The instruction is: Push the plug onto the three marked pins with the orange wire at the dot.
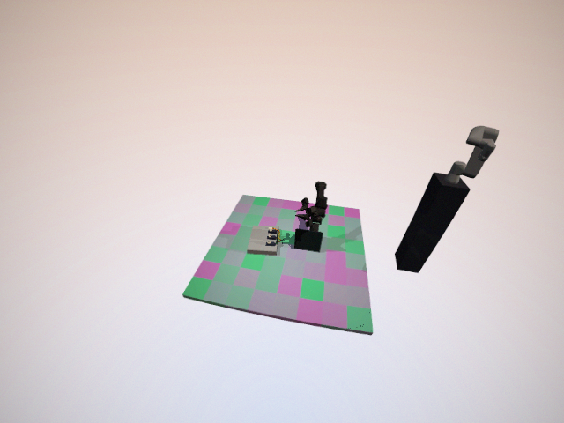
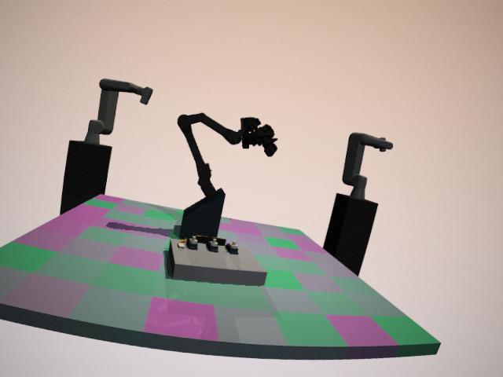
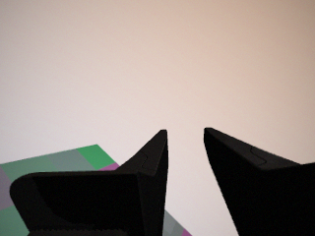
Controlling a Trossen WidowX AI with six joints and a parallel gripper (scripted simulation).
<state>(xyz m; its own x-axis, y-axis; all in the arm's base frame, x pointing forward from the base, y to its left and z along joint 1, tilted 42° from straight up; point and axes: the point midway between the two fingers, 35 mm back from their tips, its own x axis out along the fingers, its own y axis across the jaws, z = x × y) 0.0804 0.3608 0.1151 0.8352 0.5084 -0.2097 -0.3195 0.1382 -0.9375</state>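
The grey holder (image 1: 257, 247) (image 2: 219, 272) lies on the table with three small dark servos in it, the middle one (image 2: 213, 245) among them. A small pale piece with orange wire (image 2: 181, 245), seemingly the plug, is on the holder's left end in the exterior view. A dark strip (image 2: 219, 241) with yellow bits runs behind the servos; single pins, coloured band and dot are too small to tell. My gripper (image 1: 296, 212) (image 2: 276, 146) (image 3: 185, 135) is high above the table, well away from the holder. Its fingers stand partly open, with nothing between them.
The arm's dark base block (image 1: 307, 240) (image 2: 203, 217) stands on the checkered table (image 1: 289, 285) (image 2: 182, 320) beside the holder's pin side. Two grey arms stand on black pedestals (image 2: 86, 174) (image 2: 349, 227) beyond the table; one pedestal (image 1: 432, 223) also shows in the top view.
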